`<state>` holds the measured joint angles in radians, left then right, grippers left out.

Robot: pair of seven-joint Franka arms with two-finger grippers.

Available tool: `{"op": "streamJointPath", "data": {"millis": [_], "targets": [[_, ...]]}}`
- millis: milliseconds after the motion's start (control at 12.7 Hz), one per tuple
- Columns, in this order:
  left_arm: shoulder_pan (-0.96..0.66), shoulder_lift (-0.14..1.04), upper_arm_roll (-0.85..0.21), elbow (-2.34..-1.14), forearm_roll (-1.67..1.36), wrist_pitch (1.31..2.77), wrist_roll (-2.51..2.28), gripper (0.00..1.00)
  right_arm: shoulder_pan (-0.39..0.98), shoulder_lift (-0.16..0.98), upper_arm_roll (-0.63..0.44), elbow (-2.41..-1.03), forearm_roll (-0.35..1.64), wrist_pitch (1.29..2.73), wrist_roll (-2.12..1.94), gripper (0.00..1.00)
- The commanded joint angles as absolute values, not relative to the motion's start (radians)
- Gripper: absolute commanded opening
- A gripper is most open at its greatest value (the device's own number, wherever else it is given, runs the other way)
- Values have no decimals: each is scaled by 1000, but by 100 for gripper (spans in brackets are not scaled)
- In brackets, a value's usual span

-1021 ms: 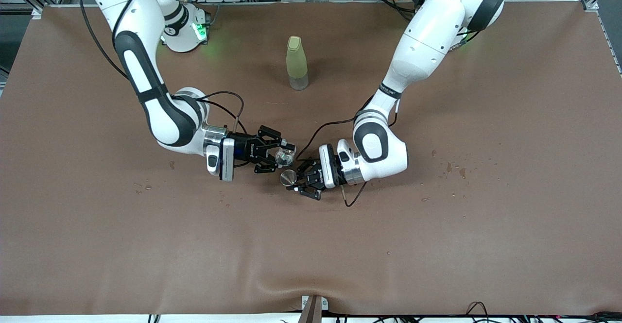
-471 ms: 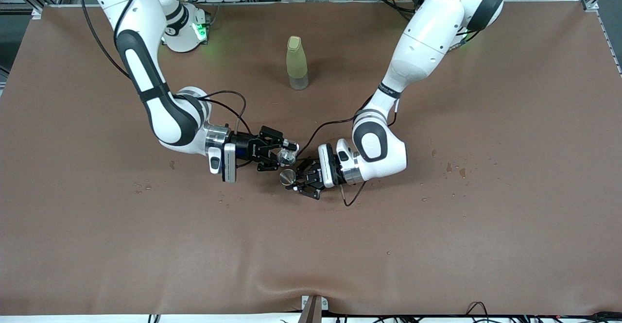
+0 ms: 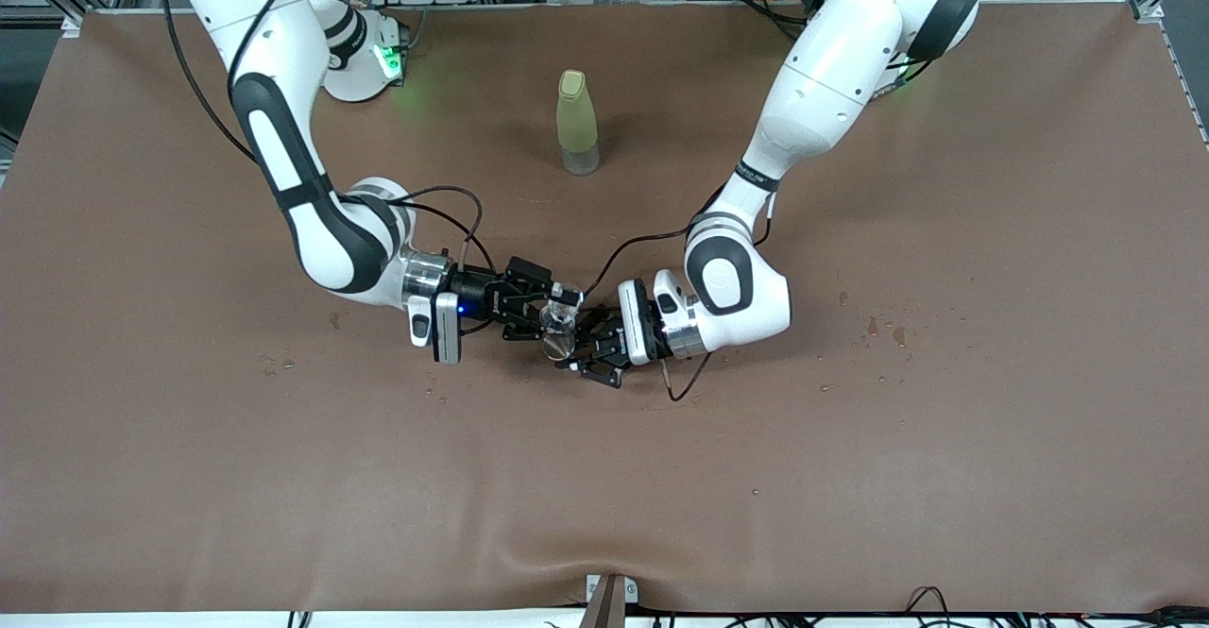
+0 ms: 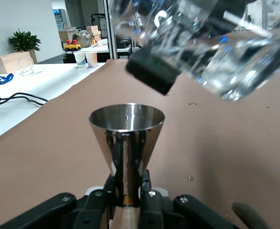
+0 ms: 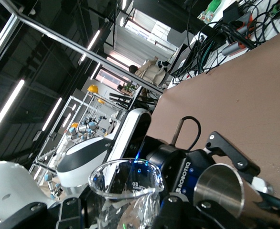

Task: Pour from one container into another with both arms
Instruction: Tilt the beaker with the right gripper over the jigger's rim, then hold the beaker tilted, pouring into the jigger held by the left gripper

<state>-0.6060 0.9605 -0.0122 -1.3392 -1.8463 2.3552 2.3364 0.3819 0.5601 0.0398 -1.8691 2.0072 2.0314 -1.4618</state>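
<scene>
The see-through glass cup (image 3: 560, 308) is in my right gripper (image 3: 548, 307), which is shut on it and holds it tilted just above the grey-topped cup (image 3: 560, 346). My left gripper (image 3: 578, 352) is shut on that cup's narrow body. In the left wrist view the shiny conical cup (image 4: 127, 136) stands upright between my left gripper's (image 4: 128, 187) jaws, with the tipped glass (image 4: 216, 57) over its rim. The right wrist view shows the glass's rim (image 5: 126, 180) in my right gripper (image 5: 125, 212), with the metal cup (image 5: 221, 190) beside it.
A tall yellow-green bottle (image 3: 577, 123) stands upright farther from the front camera than both grippers, mid-table. Small drops (image 3: 883, 329) speckle the brown mat toward the left arm's end. A cable loops (image 3: 623, 250) from the left wrist.
My right gripper has carried the glass cup toward the left gripper and turned it, so it now hangs over the grey-topped cup. The left gripper has stayed put.
</scene>
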Motion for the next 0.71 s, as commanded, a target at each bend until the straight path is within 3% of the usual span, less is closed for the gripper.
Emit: {"op": "streamJointPath", "data": {"millis": [0, 628], "targets": [[-620, 973, -5, -1313, -1878, 2373, 2338, 0, 396, 583, 34, -1838, 2060, 2036, -1419, 13], [-620, 971, -5, -1313, -1878, 2375, 2338, 0, 402, 583, 34, -1839, 2066, 2029, -1267, 13]]}}
